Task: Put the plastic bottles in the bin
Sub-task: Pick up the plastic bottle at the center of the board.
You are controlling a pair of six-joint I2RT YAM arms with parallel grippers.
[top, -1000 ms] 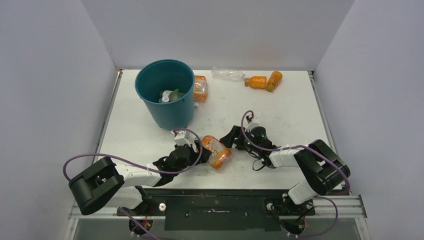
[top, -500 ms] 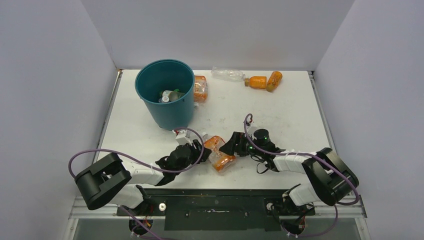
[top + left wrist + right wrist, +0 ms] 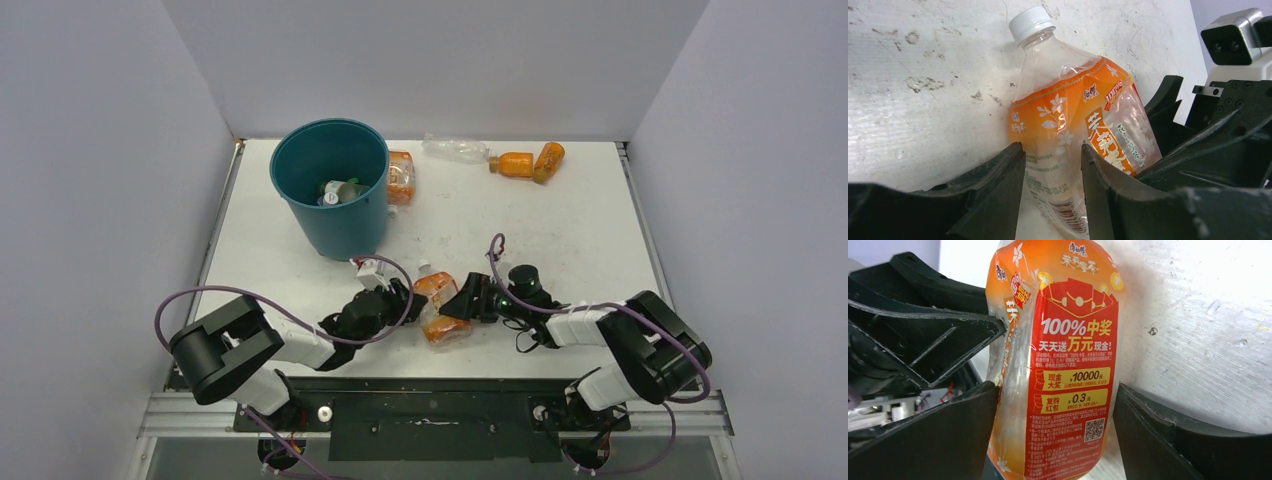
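A crumpled clear bottle with an orange label [image 3: 436,303] lies near the table's front edge, white cap pointing away from the arms. My left gripper [image 3: 405,300] is shut on its left side; in the left wrist view the fingers [image 3: 998,190] pinch the bottle [image 3: 1068,110] around its middle. My right gripper [image 3: 460,300] is open and straddles the same bottle [image 3: 1073,340] from the right, with a gap at its right finger [image 3: 1158,430]. The teal bin [image 3: 335,225] stands behind the left gripper with a few bottles [image 3: 340,190] inside.
An orange-labelled bottle [image 3: 401,176] lies against the bin's right side. At the back edge lie a clear bottle [image 3: 455,148] and two solid orange bottles [image 3: 515,162] [image 3: 549,159]. The two grippers nearly touch each other at the held bottle.
The left gripper has closed on the bottle. The right arm has moved toward the table's front edge and set its narrowing jaws around it. The bottle has turned so that its cap points away.
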